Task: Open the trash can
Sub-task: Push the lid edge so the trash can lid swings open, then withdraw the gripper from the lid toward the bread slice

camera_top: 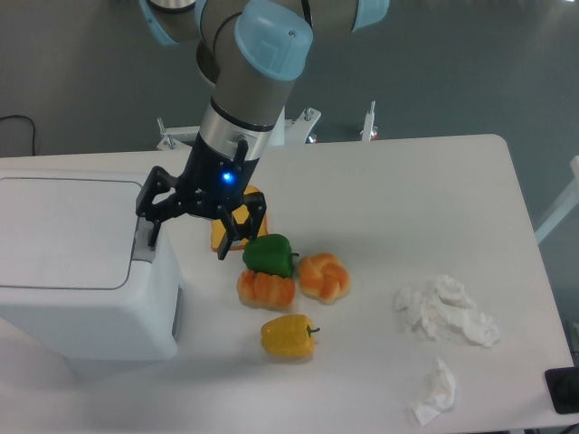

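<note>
Near edge of bench: yellow pepper, crumpled tissues to its right. Behind: two orange buns, green pepper. Trash can at left end of bench, lid down, grey button strip facing the food. Gripper just beside that strip, jaws spread wide, holding nothing; blue light lit on wrist.
</note>
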### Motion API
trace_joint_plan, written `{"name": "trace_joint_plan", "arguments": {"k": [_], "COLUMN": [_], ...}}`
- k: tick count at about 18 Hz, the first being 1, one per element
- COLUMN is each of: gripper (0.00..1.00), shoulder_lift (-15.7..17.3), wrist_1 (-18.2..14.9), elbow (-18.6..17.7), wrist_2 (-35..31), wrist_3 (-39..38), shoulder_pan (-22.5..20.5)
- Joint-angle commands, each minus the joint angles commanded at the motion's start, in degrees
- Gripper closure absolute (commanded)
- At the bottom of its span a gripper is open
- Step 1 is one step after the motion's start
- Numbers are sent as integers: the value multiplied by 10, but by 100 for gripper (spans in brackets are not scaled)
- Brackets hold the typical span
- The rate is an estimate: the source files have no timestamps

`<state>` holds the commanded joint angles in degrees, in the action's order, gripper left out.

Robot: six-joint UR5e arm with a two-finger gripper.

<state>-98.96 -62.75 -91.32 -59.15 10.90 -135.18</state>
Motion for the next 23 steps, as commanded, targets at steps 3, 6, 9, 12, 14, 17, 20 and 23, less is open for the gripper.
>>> {"name": "trace_joint_plan", "arguments": {"k": [3,6,9,12,14,17,20,23], "gripper": [0,0,0,0,0,0,0,0], "shoulder_lift": [0,0,0,4,4,4,1,3], "wrist_1": [0,0,-1,0,2,7,7,7], "elbow": [0,0,1,4,10,21,34,36], "wrist_2": [0,0,0,2,2,-2,-11,-19], "wrist_3": [0,0,0,1,2,3,28,88], "shoulder_pan": [0,0,0,-1,-3,-4,-7,-18]}}
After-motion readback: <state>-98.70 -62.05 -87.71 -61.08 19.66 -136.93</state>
